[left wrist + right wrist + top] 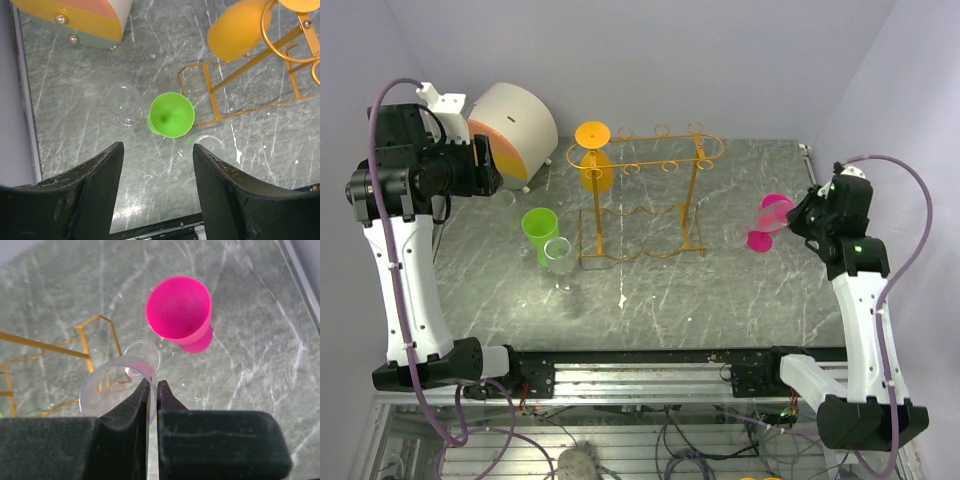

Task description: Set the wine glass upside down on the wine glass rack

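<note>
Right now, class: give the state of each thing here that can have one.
Left pincer: open, empty.
Right pincer: shut on rightmost clear glass.
Rightmost clear glass: rim pinched.
Pink glass: upright, empty.
Green glass: upright, empty.
Orange glass: upside down on rack.
Rack: standing, one glass hung.
Clear glasses beside green: upright, empty.

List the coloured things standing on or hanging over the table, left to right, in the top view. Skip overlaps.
Round orange-and-white box → green glass → orange glass → pink glass.
</note>
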Motion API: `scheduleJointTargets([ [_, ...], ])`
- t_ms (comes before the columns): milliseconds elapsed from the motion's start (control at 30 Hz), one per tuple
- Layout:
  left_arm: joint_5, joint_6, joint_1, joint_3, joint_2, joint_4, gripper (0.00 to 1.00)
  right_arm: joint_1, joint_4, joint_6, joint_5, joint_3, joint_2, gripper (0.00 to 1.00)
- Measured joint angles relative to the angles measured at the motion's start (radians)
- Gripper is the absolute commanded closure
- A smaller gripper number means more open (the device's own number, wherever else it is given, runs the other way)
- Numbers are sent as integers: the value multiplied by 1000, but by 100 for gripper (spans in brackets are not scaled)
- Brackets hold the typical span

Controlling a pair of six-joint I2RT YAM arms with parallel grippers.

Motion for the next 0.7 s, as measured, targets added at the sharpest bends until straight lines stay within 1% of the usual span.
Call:
scheduleJointTargets([
  [200, -72, -57, 0, 42, -32, 8, 28, 1, -14, 5, -34, 90, -61, 100],
  [333, -138, -143, 0, 99, -56, 30, 25, 1, -51, 6, -6, 189, -61, 100],
  [400, -142, -182, 0, 117, -72, 44, 24, 2, -67, 3, 29, 256, -56, 100],
  [500, -132, -232, 0, 151, -83, 54, 23, 6, -59, -8, 76, 351, -47, 100],
  [600, -92, -283, 0, 196, -71, 74, 23, 8, 2, -14, 86, 396, -53, 100],
  [667, -32, -335, 1, 194, -68, 114, 21, 8, 68, -11, 66, 397, -63, 100],
  [700, 16, -372, 1, 169, -73, 155, 18, 8, 95, -6, 55, 397, -64, 100],
])
